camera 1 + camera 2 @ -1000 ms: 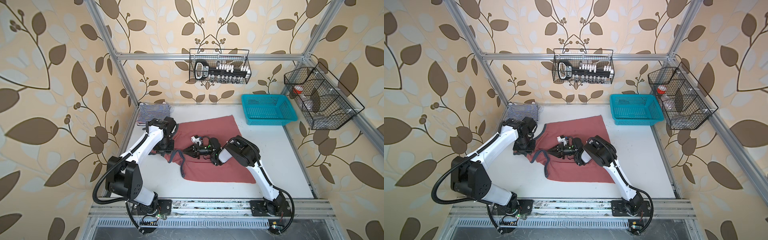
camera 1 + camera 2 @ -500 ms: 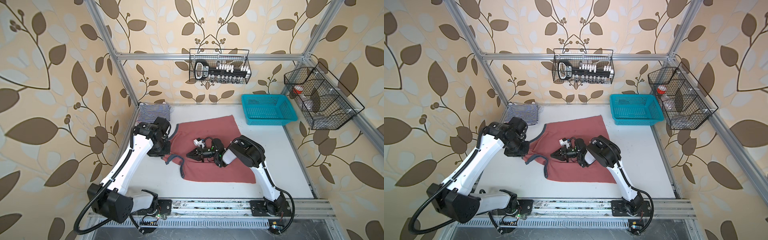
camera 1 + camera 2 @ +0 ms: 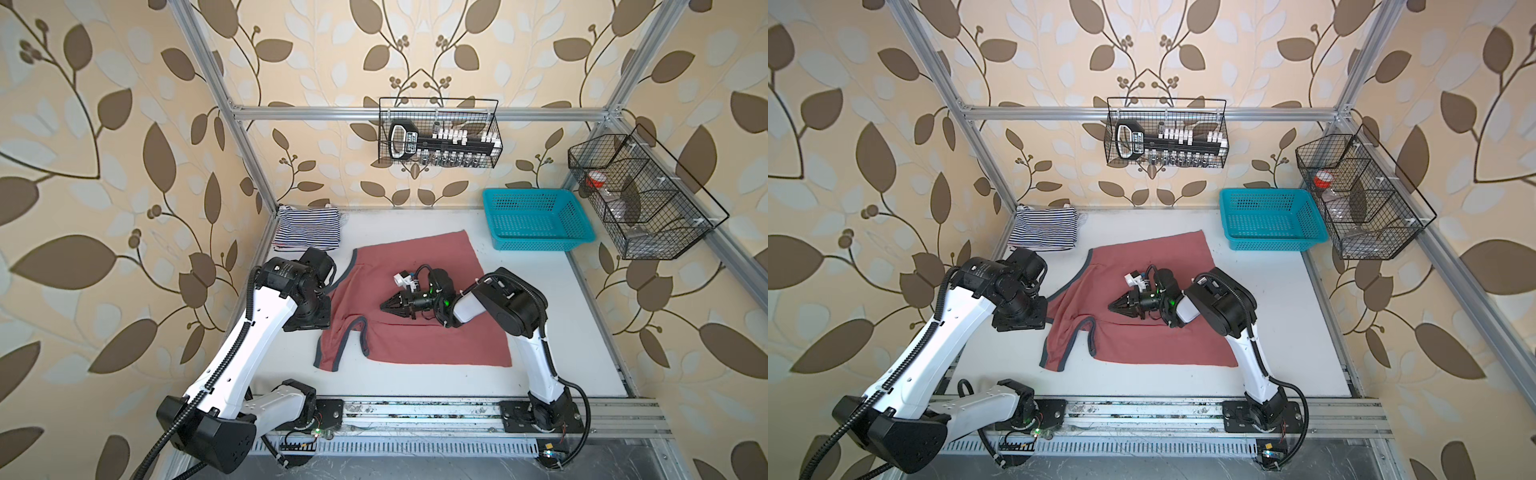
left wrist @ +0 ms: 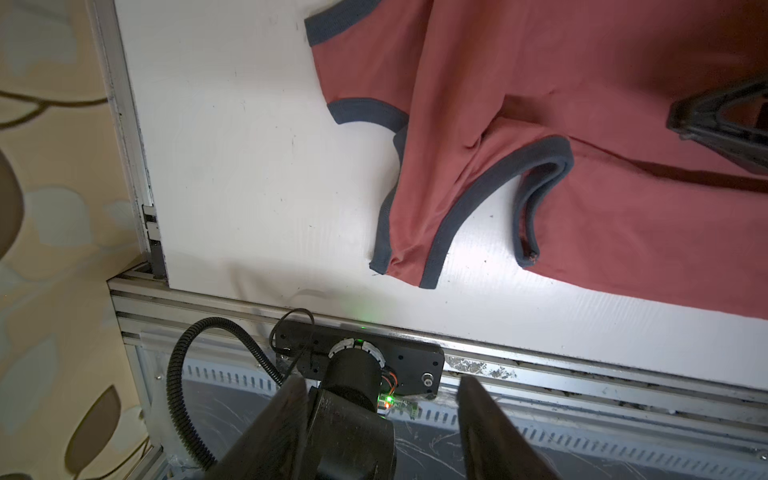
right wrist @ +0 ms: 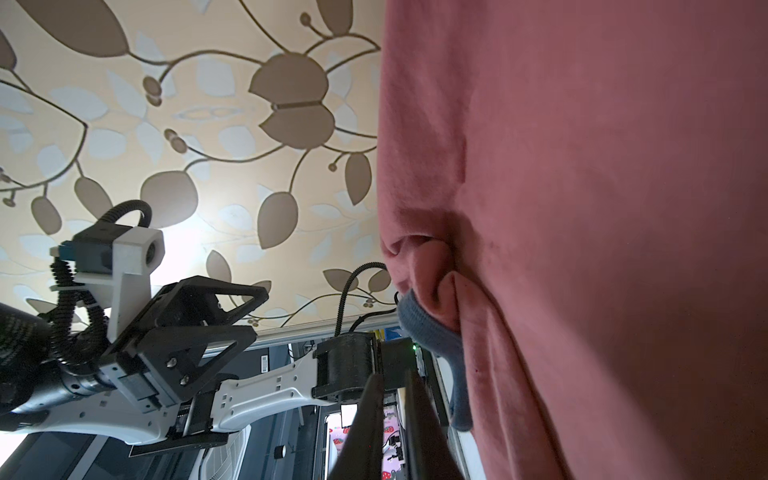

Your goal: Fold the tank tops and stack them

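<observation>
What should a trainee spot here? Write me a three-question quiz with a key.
1. True or false: the left claw grips the red top.
2. Fill in: the right claw, over the red top, is ___.
3. Where is the striped top? A) on the red top B) in the back left corner C) in the right claw

Key: 1 false, it is open and holds nothing. 2 shut. 3 B.
</observation>
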`<state>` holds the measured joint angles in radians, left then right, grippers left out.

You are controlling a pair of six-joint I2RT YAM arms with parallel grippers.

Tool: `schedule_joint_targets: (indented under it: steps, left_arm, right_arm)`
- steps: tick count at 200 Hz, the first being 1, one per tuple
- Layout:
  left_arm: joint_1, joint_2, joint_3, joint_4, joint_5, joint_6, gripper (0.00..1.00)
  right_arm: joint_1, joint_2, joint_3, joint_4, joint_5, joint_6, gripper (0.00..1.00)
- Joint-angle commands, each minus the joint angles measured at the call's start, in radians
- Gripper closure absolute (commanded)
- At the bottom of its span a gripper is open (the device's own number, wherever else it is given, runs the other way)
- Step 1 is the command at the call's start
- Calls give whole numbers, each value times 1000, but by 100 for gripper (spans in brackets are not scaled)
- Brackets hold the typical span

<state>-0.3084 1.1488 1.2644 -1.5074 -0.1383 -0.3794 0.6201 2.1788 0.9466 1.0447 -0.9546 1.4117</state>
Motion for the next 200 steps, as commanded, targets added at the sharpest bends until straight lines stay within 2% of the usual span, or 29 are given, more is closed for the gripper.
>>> schedule_joint_targets:
  steps: [1,10,28,37,45,63,83,98,122,157,200]
  left_arm:
    - [-5,80,42,66,-55,-52,46]
    - [-3,142,41,128,-59,-52,51]
    - [18,315,49,211,-69,-46,65]
    - [39,418,73,216,-75,-41,71]
    - [63,502,94,217,-86,-39,77]
    - [105,652,138,213,-137,-44,89]
    - [151,735,148,251,-114,-50,94]
    - [184,772,146,273,-110,-68,98]
    - [232,822,145,302,-103,-86,99]
    - [243,901,179,325,-45,-91,99]
    - [276,978,230,344,-38,-125,100]
  right_arm:
    - [-39,-137,2,-275,-4,-217,87]
    - [-51,-198,34,-484,23,-373,87]
    - [-75,-278,175,-1076,169,-758,85]
    - [-87,-287,237,-1255,236,-878,84]
    - [-107,-289,268,-1340,268,-932,85]
    - [-157,-295,274,-1405,295,-978,88]
    - [-189,-302,283,-1506,400,-1046,89]
    - [-209,-311,257,-1520,422,-1060,90]
    - [-226,-321,210,-1526,447,-1069,92]
    - [-239,-349,143,-1522,491,-1066,93]
    - [-238,-428,82,-1575,585,-1089,92]
